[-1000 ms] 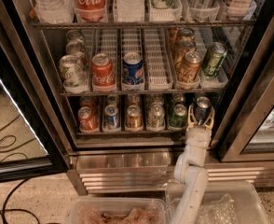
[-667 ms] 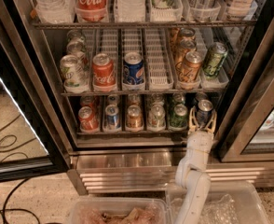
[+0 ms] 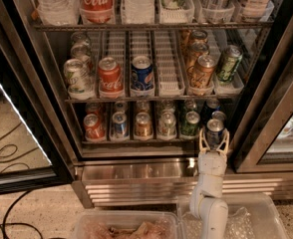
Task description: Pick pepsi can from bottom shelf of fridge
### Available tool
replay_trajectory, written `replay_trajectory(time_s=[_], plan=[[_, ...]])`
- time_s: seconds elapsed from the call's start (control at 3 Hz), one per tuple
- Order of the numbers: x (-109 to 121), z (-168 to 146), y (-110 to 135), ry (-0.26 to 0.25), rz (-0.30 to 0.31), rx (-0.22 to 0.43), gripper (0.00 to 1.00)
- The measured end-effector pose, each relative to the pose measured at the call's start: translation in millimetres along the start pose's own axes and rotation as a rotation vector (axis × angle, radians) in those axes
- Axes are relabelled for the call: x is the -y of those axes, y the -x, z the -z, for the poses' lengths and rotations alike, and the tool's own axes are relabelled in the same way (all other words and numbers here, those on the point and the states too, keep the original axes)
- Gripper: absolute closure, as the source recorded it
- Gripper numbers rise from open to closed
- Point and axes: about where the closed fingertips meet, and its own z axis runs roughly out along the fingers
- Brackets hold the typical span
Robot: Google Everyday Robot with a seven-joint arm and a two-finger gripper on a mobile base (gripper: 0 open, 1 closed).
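Observation:
The fridge stands open in front of me. Its bottom shelf holds a row of small cans in narrow lanes. The pepsi can, dark navy with a silver top, is at the front of the rightmost lane. My gripper reaches up from below at the shelf's right end. One finger is on each side of the can and they are shut on it. Another silver can top shows just behind it.
Red, blue, orange and green cans fill the other bottom lanes. The middle shelf holds a brighter blue can and a green can. The black door frame is close on the right. Clear plastic bins sit below.
The gripper has drawn down and back a little from the shelf. The pepsi can has come with it, and a second can top now shows behind.

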Motion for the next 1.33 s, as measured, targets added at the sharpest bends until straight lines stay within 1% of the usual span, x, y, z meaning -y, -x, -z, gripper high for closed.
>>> replay_trajectory(time_s=[0.33, 0.67, 1.0, 1.33], plan=[[-1, -1, 2, 0.001, -0.001, -0.001, 1.0], [-4, 2, 0, 0.012, -0.024, -0.009, 1.0], [-3, 1, 4, 0.012, -0.024, -0.008, 1.0], [5, 5, 37, 0.052, -0.085, 0.04, 1.0]])
